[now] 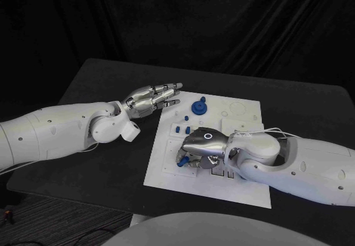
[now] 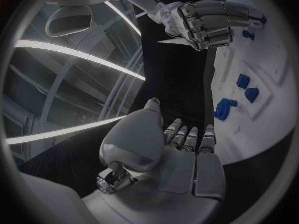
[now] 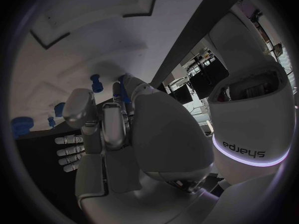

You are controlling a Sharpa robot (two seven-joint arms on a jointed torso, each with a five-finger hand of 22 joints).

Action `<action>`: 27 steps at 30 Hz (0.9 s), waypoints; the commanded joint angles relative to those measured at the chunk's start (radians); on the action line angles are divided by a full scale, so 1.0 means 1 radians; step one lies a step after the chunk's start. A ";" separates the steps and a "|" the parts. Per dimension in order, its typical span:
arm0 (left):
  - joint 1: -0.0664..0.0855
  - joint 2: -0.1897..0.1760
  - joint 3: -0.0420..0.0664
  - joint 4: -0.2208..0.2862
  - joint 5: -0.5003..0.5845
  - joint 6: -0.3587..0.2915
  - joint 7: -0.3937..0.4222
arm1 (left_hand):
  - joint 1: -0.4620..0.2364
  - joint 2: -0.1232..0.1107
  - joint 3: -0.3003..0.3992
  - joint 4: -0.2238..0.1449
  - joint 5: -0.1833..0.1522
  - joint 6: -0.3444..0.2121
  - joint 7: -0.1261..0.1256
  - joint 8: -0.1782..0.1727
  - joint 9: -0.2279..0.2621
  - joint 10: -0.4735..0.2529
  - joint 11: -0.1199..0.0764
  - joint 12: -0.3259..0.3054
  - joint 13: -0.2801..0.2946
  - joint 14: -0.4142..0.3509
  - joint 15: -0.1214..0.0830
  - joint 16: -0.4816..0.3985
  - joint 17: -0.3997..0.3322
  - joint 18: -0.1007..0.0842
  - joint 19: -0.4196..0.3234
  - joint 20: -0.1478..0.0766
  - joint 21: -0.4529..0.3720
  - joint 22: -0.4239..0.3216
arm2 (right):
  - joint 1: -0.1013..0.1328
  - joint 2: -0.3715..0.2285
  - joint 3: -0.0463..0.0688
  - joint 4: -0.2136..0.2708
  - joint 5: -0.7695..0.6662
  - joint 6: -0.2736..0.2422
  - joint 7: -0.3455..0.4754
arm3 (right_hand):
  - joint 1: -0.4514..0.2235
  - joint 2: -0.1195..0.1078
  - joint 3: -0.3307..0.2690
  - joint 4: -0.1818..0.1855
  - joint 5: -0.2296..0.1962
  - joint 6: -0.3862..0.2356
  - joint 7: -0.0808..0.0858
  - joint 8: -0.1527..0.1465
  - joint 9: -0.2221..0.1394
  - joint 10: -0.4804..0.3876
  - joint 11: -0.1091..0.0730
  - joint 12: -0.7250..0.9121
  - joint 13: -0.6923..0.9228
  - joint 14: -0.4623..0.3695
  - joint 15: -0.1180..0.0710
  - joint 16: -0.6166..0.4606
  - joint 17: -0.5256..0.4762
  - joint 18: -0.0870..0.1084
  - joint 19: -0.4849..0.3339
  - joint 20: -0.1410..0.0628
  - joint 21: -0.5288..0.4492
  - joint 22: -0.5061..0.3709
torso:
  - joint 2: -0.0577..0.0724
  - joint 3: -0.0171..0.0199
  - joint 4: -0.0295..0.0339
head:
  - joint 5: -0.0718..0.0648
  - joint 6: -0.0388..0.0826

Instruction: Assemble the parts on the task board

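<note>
Presently we log a small blue plastic peg (image 1: 182,162) pinched in the fingers of the right silver hand (image 1: 203,148), low over the near-left part of the flat white task board (image 1: 244,192). From the right wrist view a blue piece shows beside the curled fingers, so we read that hand as clamped on the peg; how squarely it sits in the grip we cannot tell.

Further up the board lie a round blue gear-like part (image 1: 199,107) near the far edge and three small blue pieces (image 1: 188,128) between it and the right hand, all apart from both hands.

The left silver hand (image 1: 152,97) hangs at the board's far-left corner, fingers straight and close together, holding nothing; it does not touch the board edge.

Risks, as we judge them:
- The right hand hides its target hole from the head camera, so a misaligned peg could jam or tip.
- A thin pinch could let the peg twist or drop.
- A hard push could shift the board on the black table (image 1: 111,169) as the left hand is not bracing it.
</note>
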 commanded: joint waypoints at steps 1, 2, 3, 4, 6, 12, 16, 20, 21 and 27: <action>-0.003 0.002 0.001 0.000 0.000 0.019 0.008 | 0.002 0.008 0.006 -0.001 0.004 0.003 0.002 0.004 0.001 -0.001 0.004 0.004 0.002 0.000 0.004 -0.004 -0.001 0.000 0.005 0.002 0.005 0.002 | -0.004 -0.003 -0.002 0.002 -0.010 0.023 -0.035 | 0.008 -0.003 0.004 -0.001 0.004 0.008 -0.001 0.005 0.002 0.007 0.000 0.004 0.002 0.012 -0.002 -0.004 -0.001 0.004 -0.006 0.000 -0.001 0.134 | 0.000 0.0004 0.0004 | -0.001 0.000; -0.003 0.002 0.001 0.000 0.000 0.019 0.008 | 0.002 0.008 0.006 -0.001 0.004 0.003 0.002 0.004 0.001 -0.001 0.004 0.004 0.002 0.000 0.004 -0.004 -0.001 0.000 0.005 0.002 0.005 0.002 | -0.004 -0.004 -0.002 0.002 -0.010 0.023 -0.036 | 0.008 -0.003 0.004 -0.001 0.004 0.009 -0.002 0.006 0.002 0.007 -0.001 0.005 0.002 0.012 -0.003 -0.004 0.000 0.005 -0.006 0.000 -0.001 0.134 | 0.000 0.0005 0.0003 | -0.001 0.000; -0.003 0.002 0.001 -0.001 0.000 0.019 0.007 | 0.002 0.008 0.006 -0.001 0.004 0.003 0.002 0.004 0.001 -0.001 0.004 0.004 0.002 0.000 0.004 -0.004 -0.001 0.000 0.005 0.002 0.005 0.002 | -0.004 -0.004 -0.002 0.002 -0.010 0.022 -0.035 | 0.008 -0.003 0.004 -0.001 0.004 0.009 -0.002 0.006 0.002 0.007 -0.001 0.005 0.002 0.012 -0.003 -0.004 0.000 0.005 -0.006 0.000 -0.001 0.134 | 0.000 0.0004 0.0005 | -0.001 0.000; -0.003 0.003 0.001 -0.001 0.000 0.020 0.007 | 0.002 0.008 0.006 -0.001 0.004 0.003 0.002 0.004 0.001 -0.001 0.004 0.004 0.002 0.000 0.004 -0.004 -0.001 0.000 0.005 0.002 0.005 0.002 | -0.004 -0.005 -0.002 0.002 -0.010 0.021 -0.035 | 0.007 -0.003 0.005 -0.001 0.004 0.011 -0.002 0.007 0.003 0.008 -0.001 0.005 0.002 0.012 -0.003 -0.004 0.000 0.005 -0.006 0.000 -0.001 0.134 | 0.000 0.0005 0.0002 | -0.001 0.000; -0.003 0.003 0.001 -0.001 0.000 0.020 0.006 | 0.002 0.008 0.006 -0.001 0.004 0.003 0.002 0.004 0.001 -0.001 0.004 0.004 0.002 0.000 0.004 -0.004 -0.001 0.000 0.005 0.002 0.005 0.002 | -0.004 -0.005 -0.002 0.002 -0.010 0.020 -0.036 | 0.005 -0.002 0.005 -0.002 0.005 0.017 -0.004 0.010 0.006 0.012 -0.002 0.007 0.002 0.012 -0.004 -0.003 0.001 0.005 -0.006 -0.001 0.000 0.134 | 0.000 0.0004 0.0007 | -0.002 0.000; -0.003 0.003 0.001 -0.002 0.000 0.022 0.005 | 0.002 0.009 0.005 -0.001 0.003 0.003 0.003 0.004 0.001 -0.001 0.005 0.004 0.001 0.000 0.005 -0.004 -0.001 0.000 0.005 0.003 0.005 0.002 | -0.004 -0.007 -0.002 0.003 -0.010 0.013 -0.037 | 0.000 0.002 0.007 -0.003 0.005 0.028 -0.007 0.016 0.011 0.019 -0.006 0.010 0.002 0.012 -0.006 -0.003 0.001 0.005 -0.006 -0.003 0.001 0.134 | 0.000 0.0011 0.0006 | -0.001 0.000; -0.004 0.003 0.001 -0.002 0.000 0.023 0.004 | 0.002 0.009 0.005 -0.001 0.003 0.003 0.003 0.004 0.001 -0.001 0.005 0.004 0.001 0.000 0.005 -0.004 -0.001 0.000 0.005 0.003 0.005 0.002 | -0.004 -0.008 -0.002 0.005 -0.010 0.006 -0.038 | -0.002 0.005 0.008 -0.005 0.007 0.034 -0.009 0.019 0.014 0.023 -0.007 0.011 0.002 0.013 -0.008 -0.003 0.000 0.005 -0.005 -0.004 0.002 0.134 | 0.000 0.0009 0.0007 | -0.002 0.000; -0.004 0.003 0.001 -0.002 0.000 0.024 0.003 | 0.001 0.009 0.005 0.000 0.003 0.002 0.003 0.004 0.001 -0.001 0.005 0.004 0.001 0.000 0.006 -0.004 -0.001 0.000 0.005 0.004 0.006 0.002 | -0.003 -0.008 -0.002 0.010 -0.010 0.011 -0.041 | -0.017 -0.003 0.005 -0.003 0.008 0.015 -0.003 0.007 0.013 0.009 -0.002 0.003 -0.001 0.011 -0.005 -0.006 -0.004 0.005 -0.008 -0.004 -0.003 0.132 | 0.000 0.0007 0.0006 | -0.001 0.000; -0.004 0.004 0.001 -0.002 0.000 0.024 0.002 | 0.001 0.009 0.005 0.000 0.003 0.002 0.003 0.004 0.001 -0.001 0.005 0.004 0.001 0.000 0.006 -0.004 -0.001 0.000 0.005 0.004 0.006 0.002 | -0.003 -0.007 -0.002 0.011 -0.010 0.013 -0.042 | -0.021 -0.005 0.005 -0.002 0.007 0.006 -0.001 0.002 0.012 0.003 0.000 0.000 -0.002 0.011 -0.003 -0.006 -0.004 0.005 -0.009 -0.003 -0.006 0.132 | 0.000 0.0004 0.0006 | -0.001 0.000; -0.004 0.005 0.001 -0.003 0.000 0.025 0.001 | 0.001 0.010 0.006 0.000 0.003 0.003 0.003 0.004 0.001 -0.001 0.005 0.004 0.001 0.000 0.006 -0.004 -0.001 -0.001 0.006 0.004 0.006 0.004 | -0.003 0.000 -0.002 0.012 -0.010 0.017 -0.044 | -0.037 -0.015 0.009 0.001 -0.005 -0.051 -0.004 -0.028 0.000 -0.014 0.005 -0.004 0.000 0.008 0.002 -0.008 -0.007 0.007 -0.015 0.002 -0.017 0.129 | 0.000 -0.0005 0.0008 | -0.001 0.000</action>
